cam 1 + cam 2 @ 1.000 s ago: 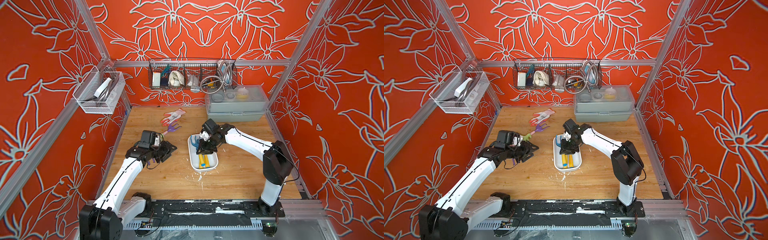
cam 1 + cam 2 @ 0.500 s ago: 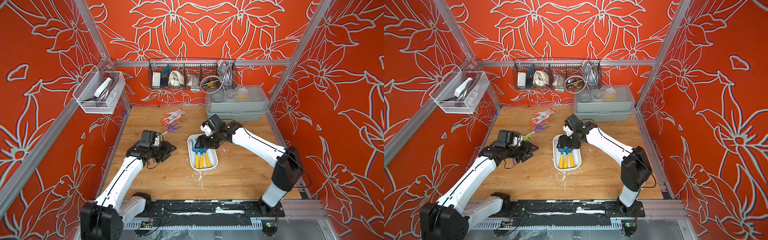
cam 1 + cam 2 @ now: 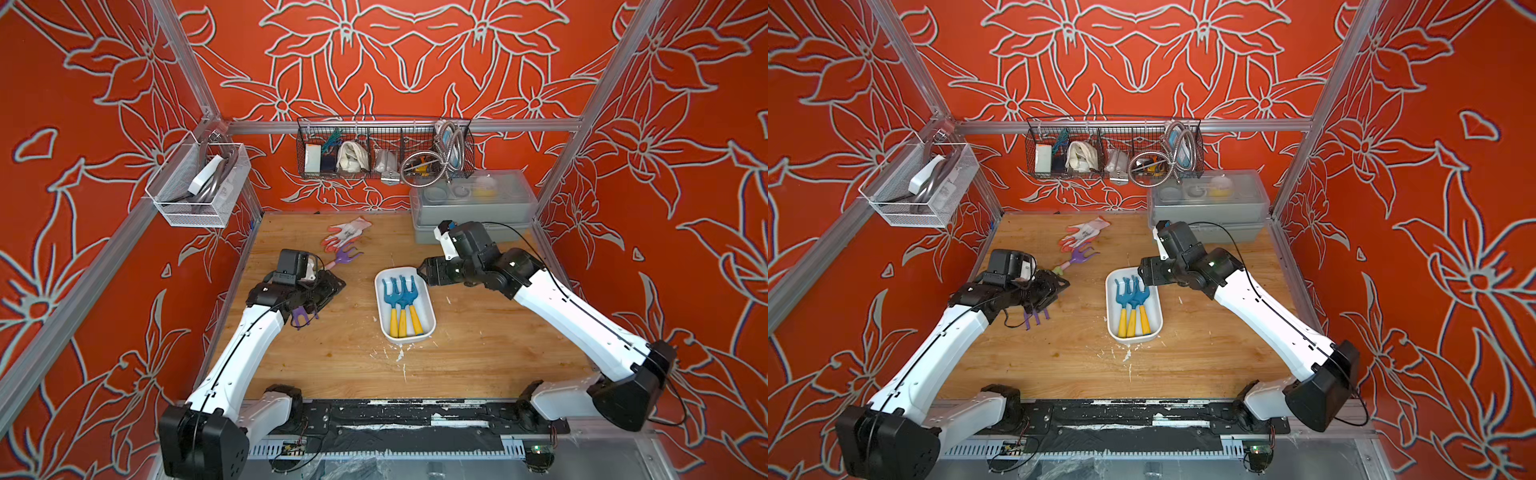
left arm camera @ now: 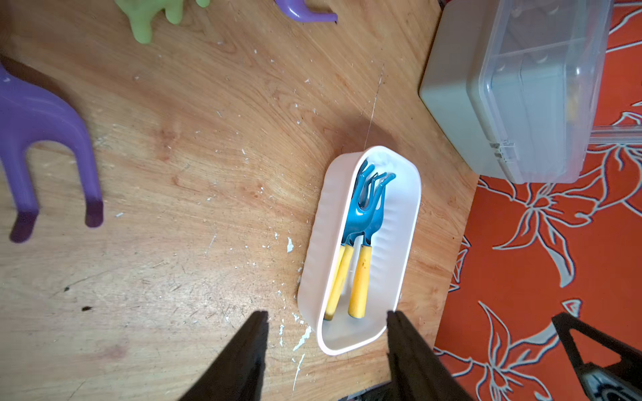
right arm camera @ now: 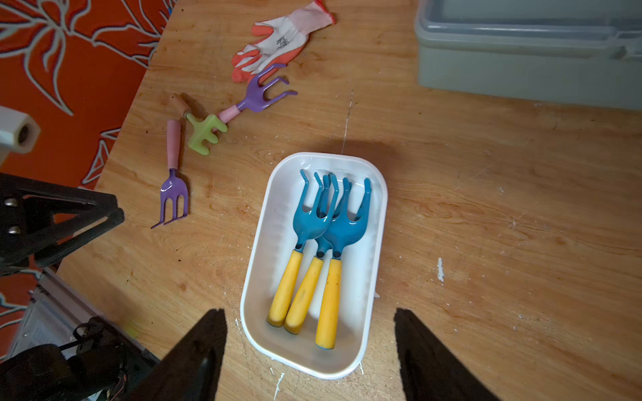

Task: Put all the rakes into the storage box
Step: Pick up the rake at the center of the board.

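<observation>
A: Where are we seeing the right gripper (image 3: 422, 272)?

B: We are seeing it hanging above the far right corner of the storage box (image 5: 274, 215), jaws spread wide and carrying nothing.

A: And the left gripper (image 4: 326, 314)?

B: It is hovering well above the wooden table (image 3: 478, 345) near the left edge, fingers parted and empty. A purple fork (image 3: 302, 318) is lying just beside it.

A: Where are we finding the rakes (image 5: 312, 222)?

B: We are counting three of them, blue-headed and yellow-handled, lying side by side inside the white box, tines pointing at the back wall.

A: Farther out?

B: A green rake (image 5: 203, 133), a purple rake (image 5: 258, 92) and an orange-and-white glove (image 5: 281, 38) are lying toward the back left. A grey box (image 5: 521, 62) with a clear lid is sitting in the back right corner.
</observation>
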Robot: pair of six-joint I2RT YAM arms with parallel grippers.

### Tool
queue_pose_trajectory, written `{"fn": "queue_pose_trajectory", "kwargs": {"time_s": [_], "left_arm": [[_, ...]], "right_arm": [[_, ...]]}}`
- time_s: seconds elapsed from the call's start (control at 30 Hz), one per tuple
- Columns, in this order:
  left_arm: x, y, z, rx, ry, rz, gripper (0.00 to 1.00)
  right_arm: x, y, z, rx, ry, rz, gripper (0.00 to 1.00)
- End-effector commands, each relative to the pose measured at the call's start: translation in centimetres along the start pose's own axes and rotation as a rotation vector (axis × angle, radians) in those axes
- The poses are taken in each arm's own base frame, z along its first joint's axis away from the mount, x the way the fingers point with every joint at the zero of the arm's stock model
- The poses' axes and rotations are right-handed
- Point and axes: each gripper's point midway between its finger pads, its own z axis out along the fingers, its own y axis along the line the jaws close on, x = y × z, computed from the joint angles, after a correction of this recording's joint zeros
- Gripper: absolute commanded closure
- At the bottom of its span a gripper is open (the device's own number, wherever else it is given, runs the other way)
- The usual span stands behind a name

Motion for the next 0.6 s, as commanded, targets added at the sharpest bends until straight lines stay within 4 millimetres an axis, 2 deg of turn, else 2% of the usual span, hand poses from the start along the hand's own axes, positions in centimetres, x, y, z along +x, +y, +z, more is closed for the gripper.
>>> {"fn": "queue_pose_trajectory", "kwargs": {"time_s": [0.0,0.13,0.27,0.47,0.57], "left_arm": [[-1.4,0.8,-0.2,-0.058,-0.045,0.003,0.42],[-2.5,2.1,0.1,-0.103,-0.066,-0.030,0.43],[-4.0,4.3,0.0,-0.176,-0.124,-0.068,0.43],[-5.5,8.7,-0.3,-0.312,-0.168,-0.109,0.44],[-5.9,10.1,0.3,-0.361,-0.162,-0.119,0.45]], "right_arm": [[1.2,-2.5,-0.3,0.060,0.019,0.009,0.22],[2.2,-3.6,-0.7,0.030,0.037,0.063,0.22],[3.2,-3.9,-0.7,0.004,0.057,0.089,0.23],[4.6,-2.7,0.6,-0.072,0.147,0.087,0.24],[5.4,-2.4,1.6,-0.090,0.208,0.096,0.28]]}}
